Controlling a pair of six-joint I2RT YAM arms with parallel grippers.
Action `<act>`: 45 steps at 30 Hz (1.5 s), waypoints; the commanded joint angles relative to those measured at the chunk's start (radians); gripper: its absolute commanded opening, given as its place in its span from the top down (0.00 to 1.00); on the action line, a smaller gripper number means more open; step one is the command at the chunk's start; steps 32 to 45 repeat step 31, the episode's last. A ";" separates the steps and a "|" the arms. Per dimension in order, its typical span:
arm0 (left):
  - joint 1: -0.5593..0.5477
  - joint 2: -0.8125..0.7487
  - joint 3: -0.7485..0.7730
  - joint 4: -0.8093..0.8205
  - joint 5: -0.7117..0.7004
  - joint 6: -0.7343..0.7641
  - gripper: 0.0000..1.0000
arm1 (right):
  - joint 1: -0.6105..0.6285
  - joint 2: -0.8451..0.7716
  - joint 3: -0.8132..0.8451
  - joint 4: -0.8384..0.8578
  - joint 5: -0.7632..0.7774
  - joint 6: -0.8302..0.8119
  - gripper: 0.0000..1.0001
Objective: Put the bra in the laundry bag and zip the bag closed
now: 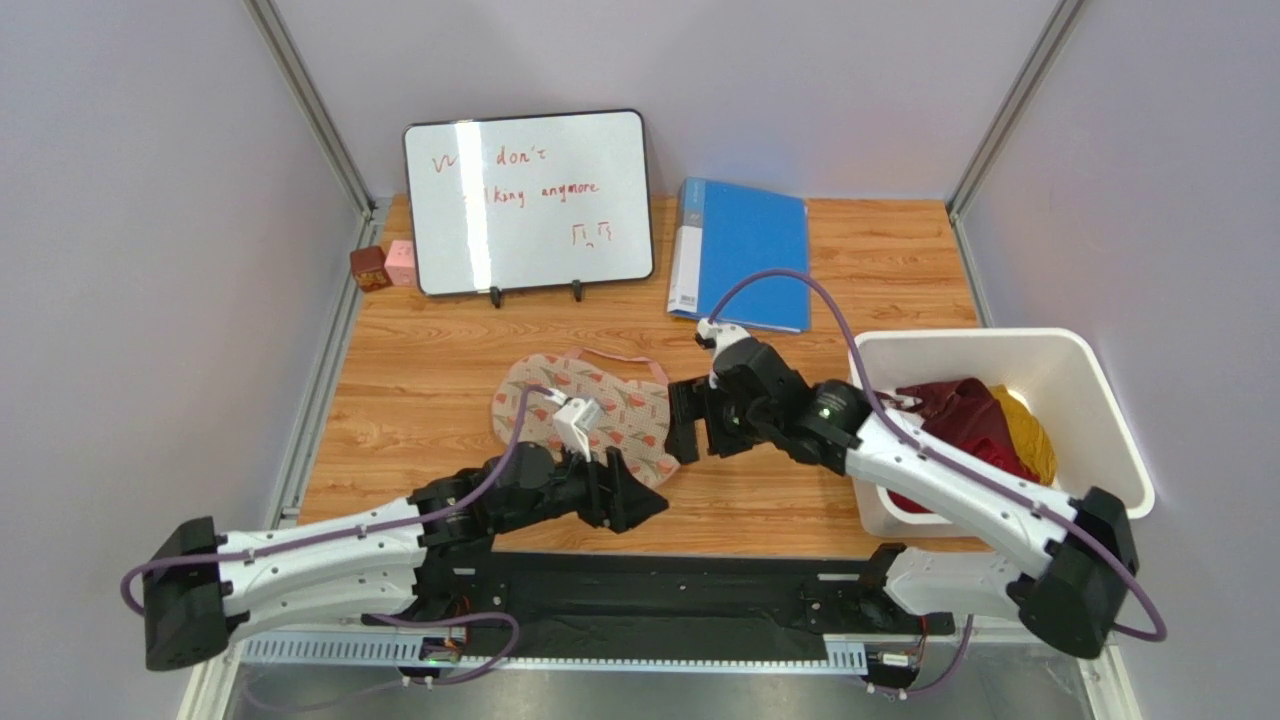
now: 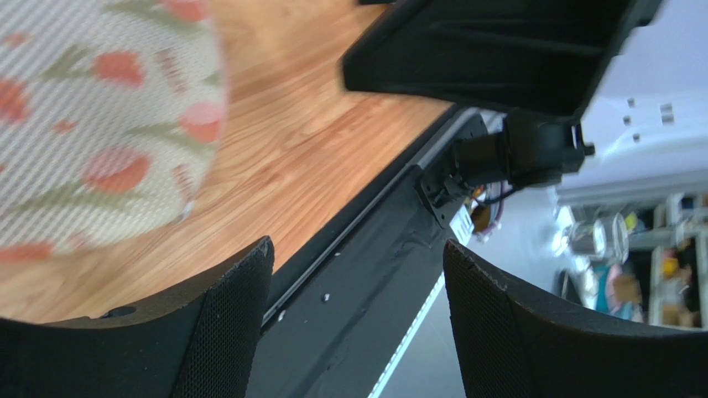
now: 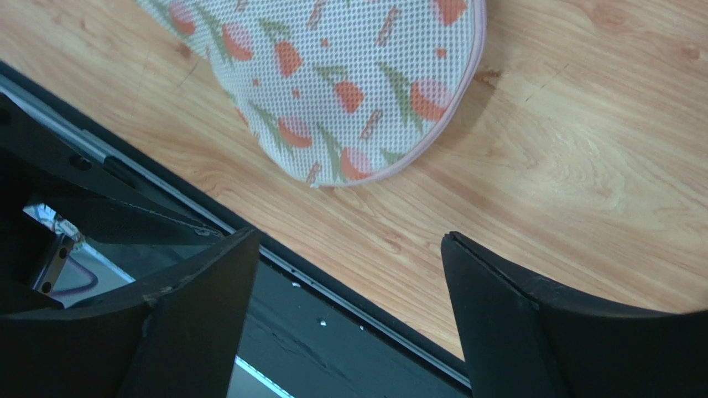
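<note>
L gripper (image 2: 357, 249): fingers wide apart, nothing btwn them. It hangs just off the near edge of the laundry bag (image 1: 583, 413), tips aimed past it at the dark rail (image 2: 349, 323).
R gripper (image 3: 351, 240): also spread wide and empty, just beside the bag's right end, w/ the rounded pink-trimmed edge right ahead of its fingers.
Bag lies flat, print side up. Seam looks shut where the wrist views show it; zip pull not seen.
Bra: can't pick it out for sure. Well right of the bag, a white bin (image 1: 977, 342) holds a dark red + yellow heap (image 1: 962, 417). Can't tell whether the bra is in that heap or already in the bag.

Risks, my read:
- Both grippers crowd the bag's near-right corner, so the arms could knock if either swings in.
- Bag is light mesh on a slick wood table (image 1: 436, 375). A one-sided pinch or nudge prob. slides it toward the rail instead of opening it.
- If R goes to the bin, it could easily grab the wrong red cloth or snag straps.
- W/o the pull located, the zip step may fumble.
</note>
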 commanded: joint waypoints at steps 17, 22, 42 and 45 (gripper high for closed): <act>-0.283 -0.403 -0.411 0.374 -0.306 0.130 0.19 | 0.335 -1.087 -0.974 0.503 0.278 0.538 0.00; -0.286 -0.628 -0.464 0.186 -0.280 0.127 0.19 | 0.346 -1.278 -1.057 0.262 0.373 0.671 0.00; -0.288 -0.644 -0.459 0.080 -0.253 0.114 0.18 | 0.347 -1.200 -1.074 0.285 0.363 0.724 0.00; -0.288 -0.644 -0.459 0.080 -0.253 0.114 0.18 | 0.347 -1.200 -1.074 0.285 0.363 0.724 0.00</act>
